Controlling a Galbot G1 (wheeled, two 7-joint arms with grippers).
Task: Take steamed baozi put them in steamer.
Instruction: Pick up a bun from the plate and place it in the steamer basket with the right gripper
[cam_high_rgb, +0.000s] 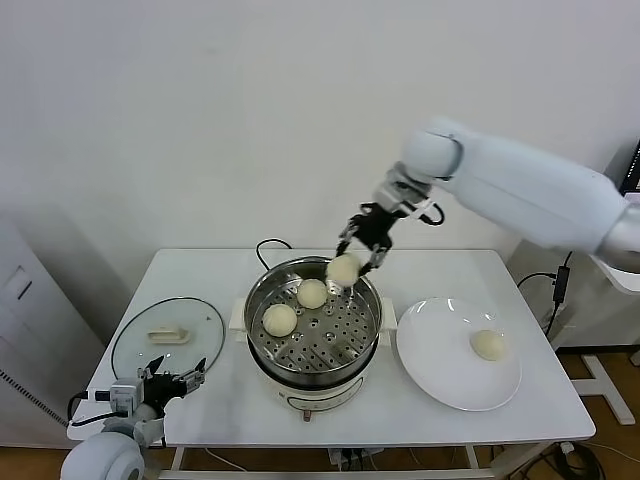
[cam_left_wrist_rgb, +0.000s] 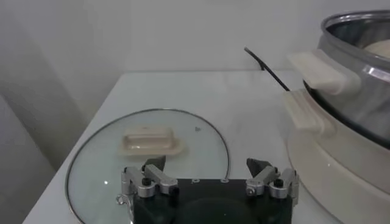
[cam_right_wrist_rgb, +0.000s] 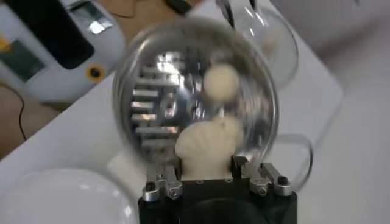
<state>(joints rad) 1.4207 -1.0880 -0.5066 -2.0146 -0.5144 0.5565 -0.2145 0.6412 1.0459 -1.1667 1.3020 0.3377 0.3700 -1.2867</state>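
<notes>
The steamer (cam_high_rgb: 312, 330) is standing mid-table with its perforated tray showing, and two steamed baozi are already lying on that tray: one toward the robot's left (cam_high_rgb: 279, 319) and one nearer the back (cam_high_rgb: 312, 293). A third bun (cam_high_rgb: 344, 268) is hanging over the pot's back rim, and the right gripper (cam_high_rgb: 358, 258) is clamping it from above; in the right wrist view the dough (cam_right_wrist_rgb: 207, 148) is bulging between the two fingers, so the grip looks firm. To the right of the pot, the white plate (cam_high_rgb: 440, 370) is carrying the last bun (cam_high_rgb: 488, 344), well apart from the working gripper.

The step in hand looks like the lowering and letting go. Doing it well probably means bringing the held bun inward from the rim and down over a bare patch of tray, clear of the two already there, then parting the fingers only when the bun is low, so it settles rather than drops and rolls. The soft dough may cling to a finger, so a straight upward lift afterward seems wise.

The left gripper (cam_left_wrist_rgb: 207, 173) is waiting at the table's near-left corner, fingers spread and holding nothing, just beside the glass lid (cam_left_wrist_rgb: 146, 149).
</notes>
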